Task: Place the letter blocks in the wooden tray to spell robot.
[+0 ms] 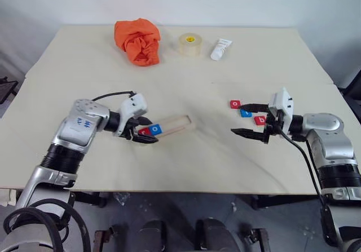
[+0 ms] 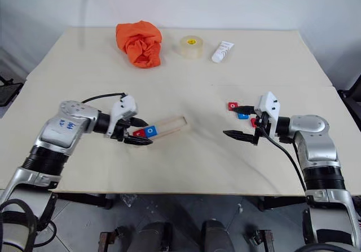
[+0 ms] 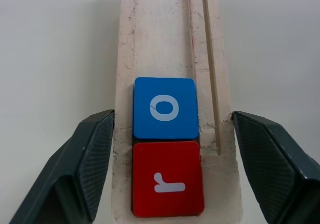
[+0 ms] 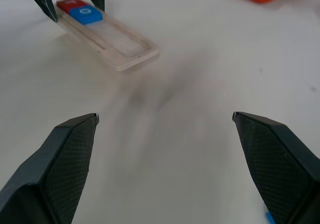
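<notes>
I see a pale-wood tray (image 1: 172, 125) holding a red r block (image 3: 167, 178) and blue o block (image 3: 165, 107), white letters, crumpled orange cloth (image 1: 138, 41), cream tabletop (image 1: 186, 83), black-fingered left claw (image 1: 142, 131).

The wooden tray (image 1: 172, 124) lies flat on the bench (image 1: 186, 83), long, narrow and pale, angled with its far end pointing toward the robot's right. 2 letter blocks sit inside at its near end, touching: a red r (image 3: 167, 178) at the very end, then a blue o (image 3: 165, 107) next to it. The rest of the tray stands bare. Well apart, on the right, 3 more tiles cluster close together: a red o (image 1: 235, 104), a blue tile (image 1: 246, 113) and a red b (image 1: 260, 120).
</notes>
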